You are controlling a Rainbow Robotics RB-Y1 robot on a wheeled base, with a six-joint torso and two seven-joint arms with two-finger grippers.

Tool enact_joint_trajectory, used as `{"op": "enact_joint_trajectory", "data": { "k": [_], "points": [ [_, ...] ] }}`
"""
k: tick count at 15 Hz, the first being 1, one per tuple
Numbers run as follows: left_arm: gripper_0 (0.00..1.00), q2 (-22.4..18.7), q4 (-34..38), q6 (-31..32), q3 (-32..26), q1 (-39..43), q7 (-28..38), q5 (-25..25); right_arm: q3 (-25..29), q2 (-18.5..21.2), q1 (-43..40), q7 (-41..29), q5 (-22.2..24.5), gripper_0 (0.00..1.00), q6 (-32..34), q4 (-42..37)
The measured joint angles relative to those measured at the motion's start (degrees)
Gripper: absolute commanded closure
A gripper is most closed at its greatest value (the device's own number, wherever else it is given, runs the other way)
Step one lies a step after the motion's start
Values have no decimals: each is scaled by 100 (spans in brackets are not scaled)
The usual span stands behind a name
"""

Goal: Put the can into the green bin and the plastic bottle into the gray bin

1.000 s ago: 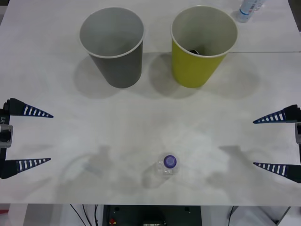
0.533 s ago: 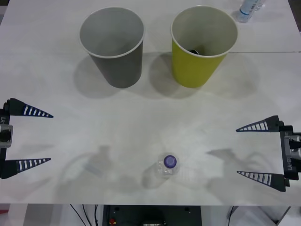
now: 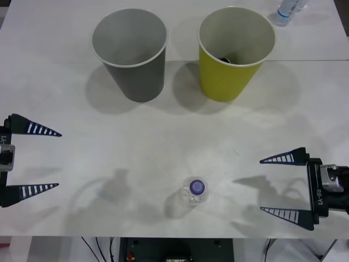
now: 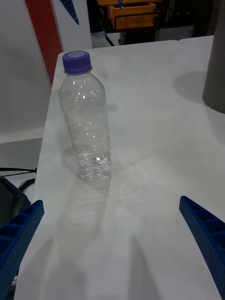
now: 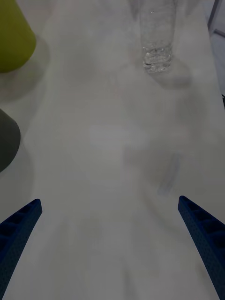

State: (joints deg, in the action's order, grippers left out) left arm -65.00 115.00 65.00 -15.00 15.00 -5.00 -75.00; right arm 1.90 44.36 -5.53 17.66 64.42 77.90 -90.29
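1. Bottle position is deciding the next move: the plastic bottle (image 3: pixel 196 189) is standing upright near the front edge of the table (image 3: pixel 163 142), its purple cap pointing straight up, so its long axis is running vertically and a sideways grasp around the body looks like the natural fit.

2. Right gripper (image 3: pixel 283 185) is sitting low beside the bottle on the robot's right, fingers spread wide and holding nothing, their tips pointing toward the bottle across a clear stretch of table.

3. In the right wrist view the plastic bottle (image 4: pixel 86 117) is lying ahead of the open fingers but off to one side of their midline, so the gripper probably needs to be shifting sideways as well as advancing.

4. Left gripper (image 3: pixel 32 159) is waiting at the table's left edge, also wide open and empty, and sitting well farther from the bottle than the right one.

5. Gray bin (image 3: pixel 131 52) is standing at the back, left of center, and the green bin (image 3: pixel 234 52), with something dark lying in its bottom, at the back, right of center, both well apart from the bottle.

6. Carrying from the right side, I judge, means crossing over toward the gray bin.
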Motion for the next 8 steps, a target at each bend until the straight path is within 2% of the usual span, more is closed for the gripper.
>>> {"op": "enact_joint_trajectory", "data": {
  "k": [4,8],
  "points": [
    [0,0,0,0,0,0,0,0,-557,-352,388,191,-246,0,26,680],
    [0,0,0,0,0,0,0,0,-867,-768,742,351,-244,0,108,1212]
  ]
}}
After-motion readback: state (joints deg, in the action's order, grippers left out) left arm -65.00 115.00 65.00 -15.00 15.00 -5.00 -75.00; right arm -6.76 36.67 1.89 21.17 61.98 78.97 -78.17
